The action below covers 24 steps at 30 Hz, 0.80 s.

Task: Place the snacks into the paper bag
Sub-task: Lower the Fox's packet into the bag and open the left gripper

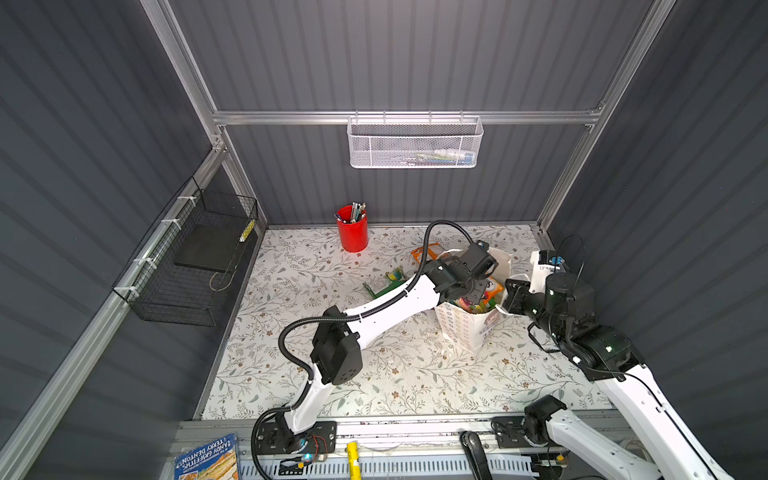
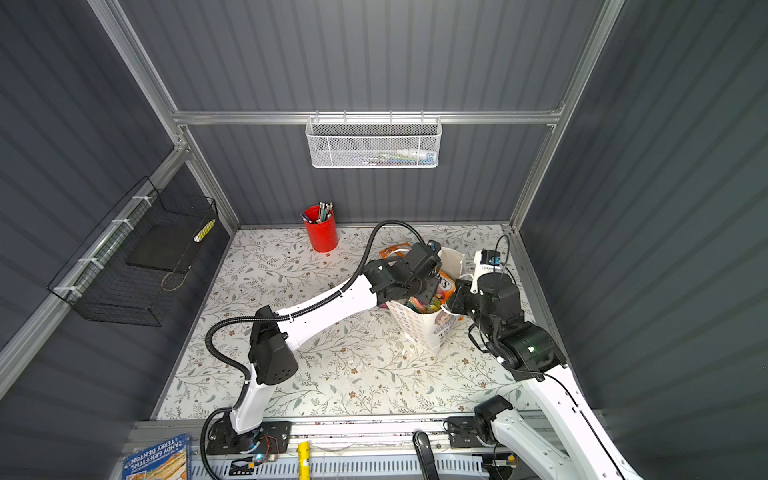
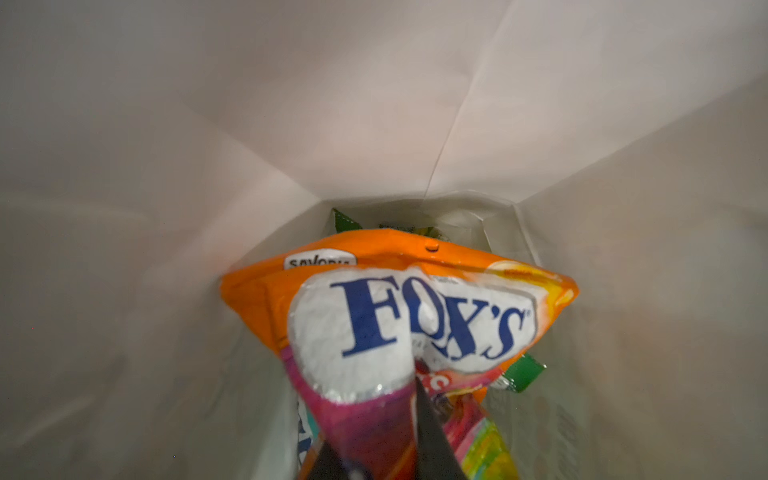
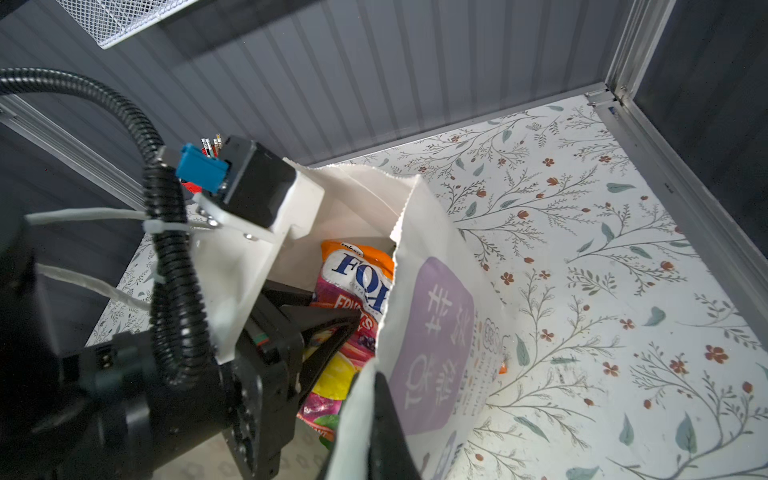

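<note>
The white paper bag [image 1: 469,332] [image 2: 419,328] stands upright at the right of the table. My left gripper [image 1: 473,297] [image 3: 374,449] reaches down into its mouth, opening around an orange and pink FOX'S packet [image 3: 415,316] [image 4: 357,274]. Green packet corners [image 3: 525,372] show deeper inside. My right gripper [image 1: 509,297] [image 4: 365,415] is shut on the bag's rim, with the printed wall [image 4: 432,332] between its fingers. In a top view an orange packet [image 1: 426,252] and a green packet [image 1: 384,282] lie on the table behind the left arm.
A red cup of pens [image 1: 352,232] stands at the back of the table. A white mesh basket [image 1: 415,143] hangs on the back wall. On the left wall hangs a black wire basket [image 1: 195,266]. A book [image 1: 208,459] lies at the front edge.
</note>
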Motion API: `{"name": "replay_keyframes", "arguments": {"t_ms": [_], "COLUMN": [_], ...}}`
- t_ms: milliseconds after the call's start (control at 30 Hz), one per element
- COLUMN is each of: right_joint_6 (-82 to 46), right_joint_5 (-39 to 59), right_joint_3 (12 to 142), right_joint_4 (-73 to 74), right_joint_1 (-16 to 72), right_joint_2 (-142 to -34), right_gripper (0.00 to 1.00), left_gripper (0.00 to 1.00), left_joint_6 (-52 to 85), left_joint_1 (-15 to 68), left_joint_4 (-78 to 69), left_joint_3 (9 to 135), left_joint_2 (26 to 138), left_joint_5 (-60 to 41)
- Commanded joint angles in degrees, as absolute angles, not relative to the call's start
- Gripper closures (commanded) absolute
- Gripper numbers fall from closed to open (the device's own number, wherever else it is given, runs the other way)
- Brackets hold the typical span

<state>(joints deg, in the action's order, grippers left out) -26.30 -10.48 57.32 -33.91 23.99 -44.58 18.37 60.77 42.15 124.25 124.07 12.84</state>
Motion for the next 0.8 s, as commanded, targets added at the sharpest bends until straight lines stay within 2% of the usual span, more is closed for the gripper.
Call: {"name": "replay_keyframes", "arguments": {"t_ms": [0, 67, 200, 333, 667, 767], "right_joint_6": [-25.49, -25.55, -25.46, -25.41, -25.53, -25.51], "right_joint_5": [-10.13, -10.10, -10.56, -10.64, -10.85, -11.00], "right_joint_3": [57.57, 57.68, 57.48, 57.57, 57.50, 57.44], "right_joint_4": [-31.72, -31.82, -31.69, -31.82, -31.74, -31.63], "right_joint_1": [24.22, 24.26, 24.27, 24.32, 24.35, 24.33], "right_joint_2": [-44.38, -44.30, -43.93, -44.08, -43.99, -44.03], "right_gripper": [1.00, 1.00, 1.00, 1.00, 1.00, 1.00], "left_gripper": [0.74, 0.63, 0.48, 0.41, 0.05, 0.00], "left_joint_6": [18.24, 18.52, 19.37, 19.86, 21.42, 21.71], "left_joint_1": [60.64, 60.62, 60.56, 60.56, 60.56, 60.56], "left_joint_4": [42.36, 42.37, 42.29, 41.57, 39.35, 38.05], "left_joint_3": [127.85, 128.23, 128.59, 127.67, 120.50, 118.01], "left_joint_2": [125.62, 126.12, 125.55, 123.71, 113.68, 109.60], "left_joint_5": [12.06, 12.30, 11.79, 12.03, 11.69, 10.57]}}
